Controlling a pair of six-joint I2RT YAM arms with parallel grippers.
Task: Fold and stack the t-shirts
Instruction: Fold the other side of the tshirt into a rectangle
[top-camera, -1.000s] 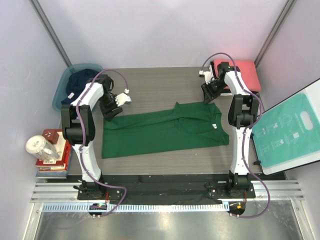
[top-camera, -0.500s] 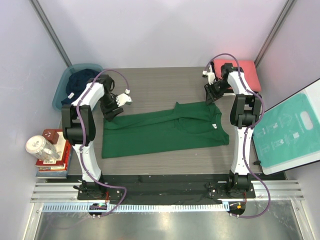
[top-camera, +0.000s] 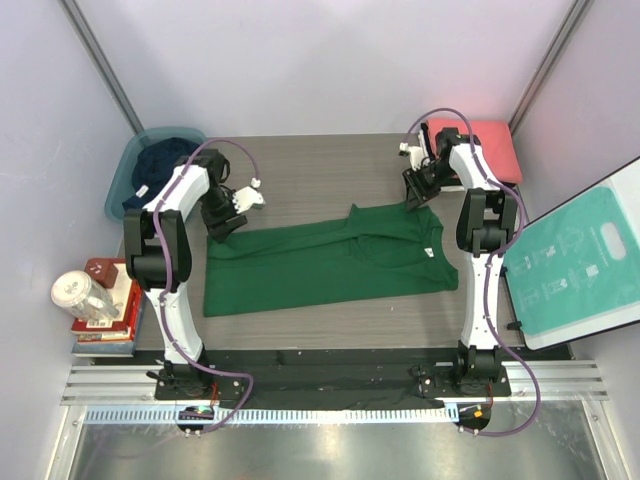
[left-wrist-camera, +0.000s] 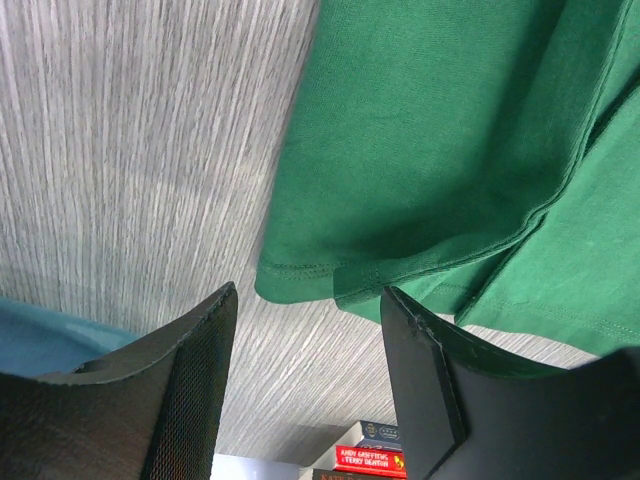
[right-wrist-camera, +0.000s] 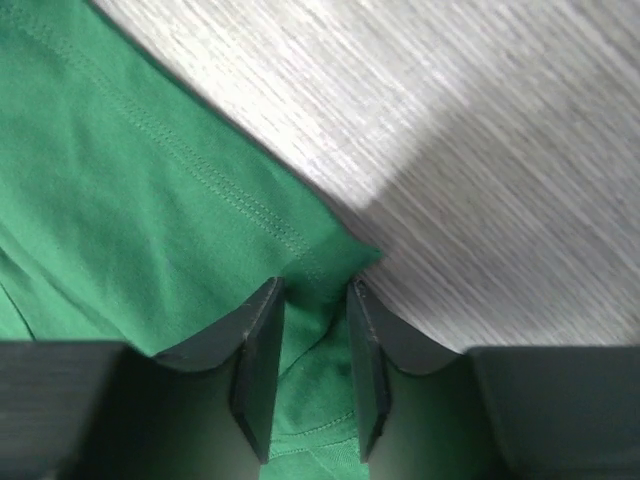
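Left claw (left-wrist-camera: 308, 300): We see it wide open and holding nothing. The hem corner of the green t-shirt (left-wrist-camera: 420, 150) lies just under its gap.
Green t-shirt: It lies flat on the table (top-camera: 320, 165) and reaches from one claw to the other.
Way it points: The long way runs left to right. The hem is by the left claw and the neck end is near the right claw.
Right claw (right-wrist-camera: 315, 290): Its fingers sit close on both sides of a shirt corner. We cannot tell if it squeezes yet.
What could go wrong: We think that tiny corner may slip out when lifted. The left corner shows two layers, so the left claw may catch only one. Then the fold goes crooked.
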